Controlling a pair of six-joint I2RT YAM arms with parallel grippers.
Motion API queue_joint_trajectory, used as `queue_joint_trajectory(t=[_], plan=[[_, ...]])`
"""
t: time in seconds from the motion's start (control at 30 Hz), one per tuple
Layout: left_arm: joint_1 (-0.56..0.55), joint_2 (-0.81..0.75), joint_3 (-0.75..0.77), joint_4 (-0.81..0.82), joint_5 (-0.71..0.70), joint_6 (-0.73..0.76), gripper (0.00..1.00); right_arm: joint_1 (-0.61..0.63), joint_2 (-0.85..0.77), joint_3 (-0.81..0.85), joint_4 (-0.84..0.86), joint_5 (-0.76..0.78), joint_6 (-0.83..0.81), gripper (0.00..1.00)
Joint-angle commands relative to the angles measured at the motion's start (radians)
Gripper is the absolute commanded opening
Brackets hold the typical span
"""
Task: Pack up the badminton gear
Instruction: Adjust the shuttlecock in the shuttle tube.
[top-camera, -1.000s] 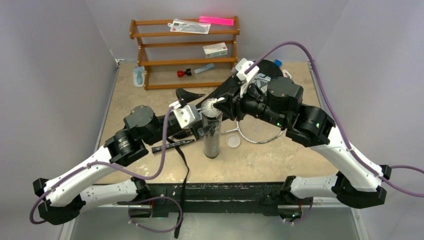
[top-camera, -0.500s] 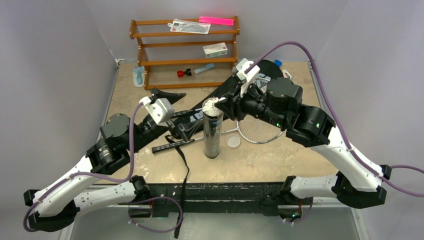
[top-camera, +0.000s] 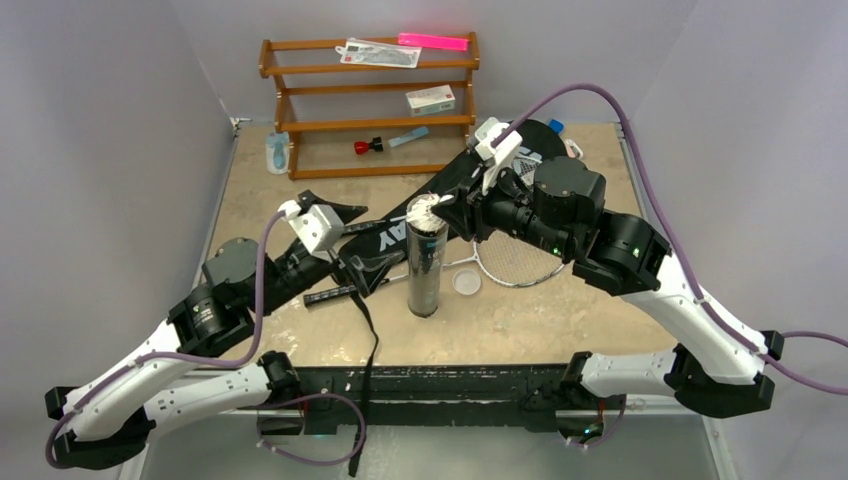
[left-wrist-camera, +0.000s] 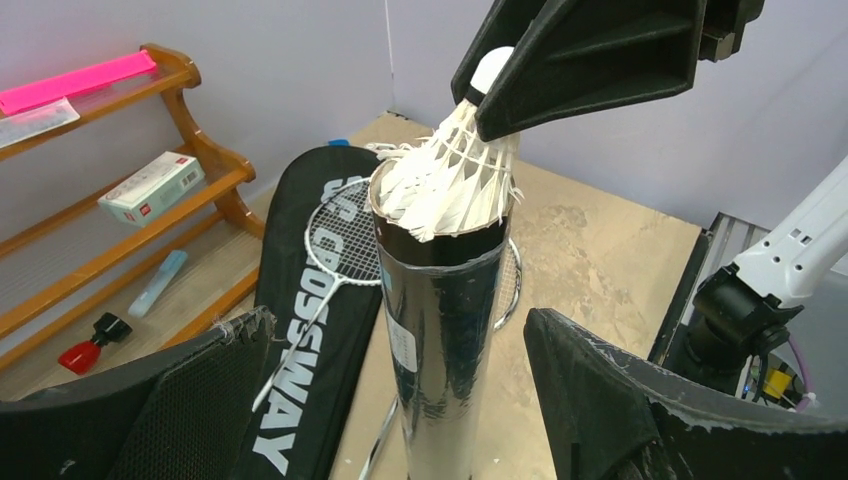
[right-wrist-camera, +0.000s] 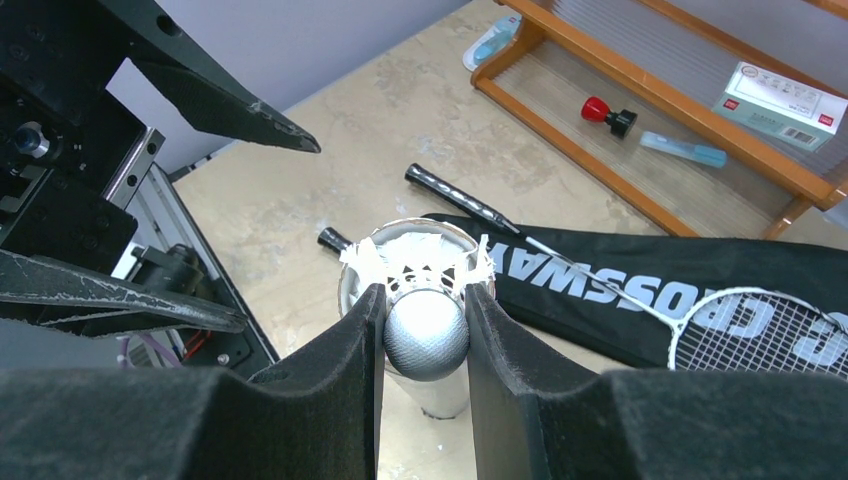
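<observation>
A dark cylindrical tube (top-camera: 425, 270) stands upright mid-table, white shuttlecock feathers (left-wrist-camera: 450, 180) sticking out of its mouth. My right gripper (right-wrist-camera: 425, 312) is shut on the top shuttlecock's grey cork (right-wrist-camera: 425, 335), right over the tube. My left gripper (top-camera: 352, 240) is open wide, left of the tube and apart from it; the tube (left-wrist-camera: 440, 340) shows straight ahead between its fingers. The black CROSSWAY bag (top-camera: 385, 237) lies diagonally behind. A silver racket head (top-camera: 520, 265) rests right of the tube, and a black handle (top-camera: 345, 292) lies to its left.
A brown wooden rack (top-camera: 370, 122) stands at the back with a white box (top-camera: 430, 99), a pink strip (top-camera: 433, 41) and a red-capped item (top-camera: 365, 146). A small round clear lid (top-camera: 466, 282) lies beside the tube. A black strap (top-camera: 372, 340) hangs over the front edge.
My left arm has drawn back to the left, away from the tube, with its jaws open. The right gripper and its shuttlecock have stayed over the tube.
</observation>
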Motion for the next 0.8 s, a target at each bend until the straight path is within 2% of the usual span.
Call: queue_joint_trajectory(t=[0.0, 0.37, 0.77], plan=[[0.004, 0.008, -0.014, 0.01, 0.02, -0.035, 0.95, 0.001, 0.011, 0.007, -0.05, 0.027, 0.009, 0.0], [0.004, 0.072, -0.036, 0.054, -0.005, -0.057, 0.96, 0.0, -0.006, 0.014, -0.073, 0.036, 0.005, 0.0], [0.004, 0.037, -0.137, 0.124, 0.019, -0.068, 0.96, 0.001, -0.017, 0.008, -0.074, 0.042, 0.001, 0.0]])
